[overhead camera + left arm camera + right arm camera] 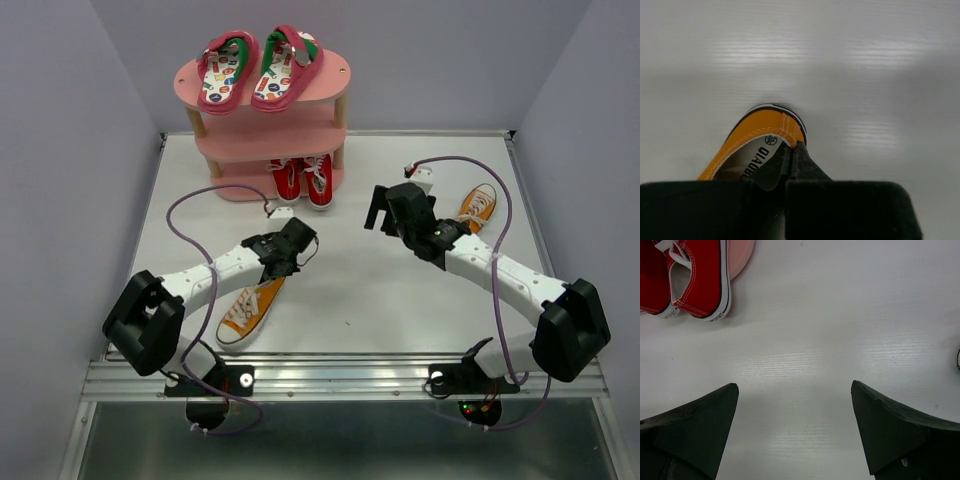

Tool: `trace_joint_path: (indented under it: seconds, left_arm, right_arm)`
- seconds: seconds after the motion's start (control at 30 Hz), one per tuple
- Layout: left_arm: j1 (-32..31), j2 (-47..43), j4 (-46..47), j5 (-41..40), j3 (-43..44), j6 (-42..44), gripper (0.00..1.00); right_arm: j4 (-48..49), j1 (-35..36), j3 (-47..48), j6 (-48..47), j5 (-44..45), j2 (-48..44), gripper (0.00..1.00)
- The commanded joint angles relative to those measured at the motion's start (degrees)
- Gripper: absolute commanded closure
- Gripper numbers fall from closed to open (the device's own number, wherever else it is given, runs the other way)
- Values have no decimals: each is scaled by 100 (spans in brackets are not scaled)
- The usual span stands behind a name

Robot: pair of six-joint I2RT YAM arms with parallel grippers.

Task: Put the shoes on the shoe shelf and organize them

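Left gripper of mine is pinching shut on the heel rim of one orange sneaker, which is lying on the table at the lower left of the top view. My right gripper is hanging wide open above the table, holding nothing. The second orange sneaker is lying at the right. Red sneakers are sitting on the bottom board of the shoe shelf at upper centre, with pink flip-flops on top.

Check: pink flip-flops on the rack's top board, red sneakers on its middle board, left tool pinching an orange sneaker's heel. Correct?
One error: the red white-laced sneakers stand on the bottom board of the pink three-tier rack, not the middle; the top external view shows it. The pink flip-flops are on top, and the left tool pinches the orange sneaker by its heel.
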Motion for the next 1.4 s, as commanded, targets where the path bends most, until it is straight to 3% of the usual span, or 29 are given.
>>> trace_joint_path:
  seconds: [0.0,0.2,0.4,0.47,0.5,0.63,0.7,0.77,0.9,0.97,1.07,1.17,1.23,1.37]
  left_arm:
    - [-724,9,823,981,561,877,100]
    - [-1638,44,910,1536,710,1703,100]
    - [-2000,27,1043,2554,913,2441,100]
    - [-2079,97,807,2697,1035,2582,84]
    - [-2123,158,701,2741,1088,2600,54]
    - [-2176,45,419,2637,1176,2452,6]
    - [-2176,-131,436,2401,1089,2303,1]
    - [-2115,-508,480,2076,905,2127,1]
    - [-1527,-1438,480,1906,492,1268,23]
    - [-1037,-1774,349,1916,246,967,27]
    - [-552,-2512,165,1767,9,510,25]
    - [142,-3005,15,1609,16,307,23]
    - [609,-2971,-205,1512,183,254,23]
    - [864,-2690,-285,1336,306,210,22]
  right_arm:
    - [197,9,-60,45,121,-221,0]
    - [188,9,-122,63,305,-344,0]
    - [197,9,-227,98,508,-572,0]
    - [197,9,-271,89,516,-608,0]
    - [197,9,-280,72,516,-599,0]
    - [206,9,-289,54,411,-546,0]
    - [206,9,-271,-25,263,-520,0]
    - [206,9,-157,-226,104,-415,0]
    - [311,9,-43,-902,-853,-213,0]
    - [381,9,-34,-1463,-1780,-169,0]
    - [408,149,-78,-2158,-2994,-151,0]
    - [172,334,1,-2494,-3507,-55,0]
    - [-171,659,159,-2819,-3702,130,2]
    - [-611,1204,352,-3250,-3544,490,3]
